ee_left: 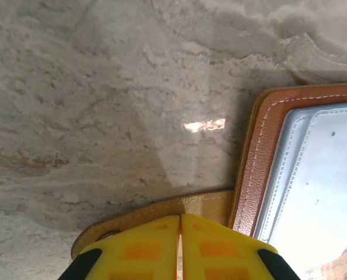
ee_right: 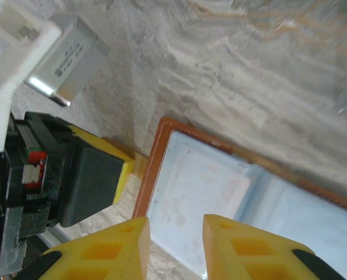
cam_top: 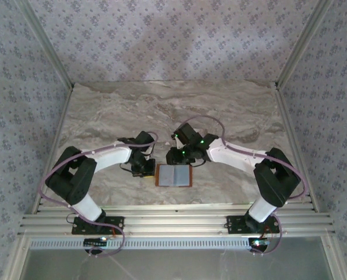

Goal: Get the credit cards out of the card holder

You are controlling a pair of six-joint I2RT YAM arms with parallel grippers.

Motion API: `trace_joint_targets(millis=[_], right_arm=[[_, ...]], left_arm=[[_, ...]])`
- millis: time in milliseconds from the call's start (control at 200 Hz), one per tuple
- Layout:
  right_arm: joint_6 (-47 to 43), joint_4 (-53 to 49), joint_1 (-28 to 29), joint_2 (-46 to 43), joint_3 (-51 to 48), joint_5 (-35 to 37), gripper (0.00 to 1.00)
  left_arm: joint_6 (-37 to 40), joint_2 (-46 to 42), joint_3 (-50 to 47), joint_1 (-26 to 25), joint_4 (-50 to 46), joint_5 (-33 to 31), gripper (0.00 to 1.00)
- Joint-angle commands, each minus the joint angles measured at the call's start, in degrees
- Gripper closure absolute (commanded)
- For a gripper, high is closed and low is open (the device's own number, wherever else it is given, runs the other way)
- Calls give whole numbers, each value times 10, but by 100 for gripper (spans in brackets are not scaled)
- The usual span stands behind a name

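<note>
Extraction barely begun: holder [cam_top: 174, 175] lies open flat on tabletop [cam_top: 220, 111], left pincer [ee_left: 180, 224] together at its side strap [ee_left: 208, 204], likely anchoring, right pincer [ee_right: 176, 227] apart over the lining [ee_right: 196, 186]; next, right must nip a card edge and slide it out.

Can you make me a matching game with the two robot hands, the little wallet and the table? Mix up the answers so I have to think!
Things:
1. left gripper
2. right gripper
3. card holder
4. table

What fits:
A. grey marble pattern
B. yellow fingers apart
C. brown edge, pale blue inside, lying open
D. yellow fingers pressed together

Right pairs: 1-D, 2-B, 3-C, 4-A.
</note>
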Motion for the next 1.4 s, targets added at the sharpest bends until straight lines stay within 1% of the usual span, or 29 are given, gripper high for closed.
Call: trace_joint_targets(millis=[0, 75, 250, 410, 620, 790, 1014, 1289, 1379, 1394], right_arm=[[66, 24, 18, -4, -12, -14, 66], [75, 42, 22, 5, -17, -34, 65], [88, 78, 35, 53, -8, -76, 64], [91, 85, 46, 94, 11, -82, 64], [94, 94, 51, 114, 11, -78, 64], [89, 65, 50, 125, 5, -54, 64], [70, -20, 53, 120, 16, 4, 62], [47, -126, 59, 97, 50, 84, 56], [41, -170, 63, 99, 66, 115, 54], [40, -179, 64, 100, 84, 122, 54]], left_arm=[[9, 13, -19, 4, 9, 3, 89], [8, 14, -23, 4, 12, 5, 90], [7, 14, -25, 4, 12, 7, 89], [4, 6, -28, 4, 11, 5, 89], [0, 1, -33, 5, 11, 4, 89], [0, 1, -32, 5, 9, 4, 90], [0, 3, -30, 5, 10, 4, 89], [2, 9, -27, 5, 11, 7, 89], [3, 13, -24, 5, 10, 7, 89], [3, 13, -23, 5, 10, 7, 89]])
